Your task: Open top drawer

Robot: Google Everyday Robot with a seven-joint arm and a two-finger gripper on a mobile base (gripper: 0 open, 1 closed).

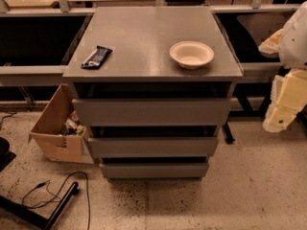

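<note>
The top drawer point(151, 111) is the widest of three matte-grey, handleless fronts on the grey cabinet point(144, 32) in the middle of the camera view. A dark gap shows between its front and the cabinet top; its inside is not visible. Two narrower drawer fronts point(152, 146) sit below it. My gripper point(280, 113) hangs at the right edge of the view, on the cream-and-white arm point(295, 37). It is to the right of the cabinet, higher than its top, and is not touching it.
A white bowl point(192, 54) and a dark snack bar point(97, 57) lie on the cabinet top. An open cardboard box point(56, 128) stands on the floor to the left. A black cable point(62, 188) and a black stand leg point(43, 210) lie front left. Metal shelving point(33, 71) runs behind.
</note>
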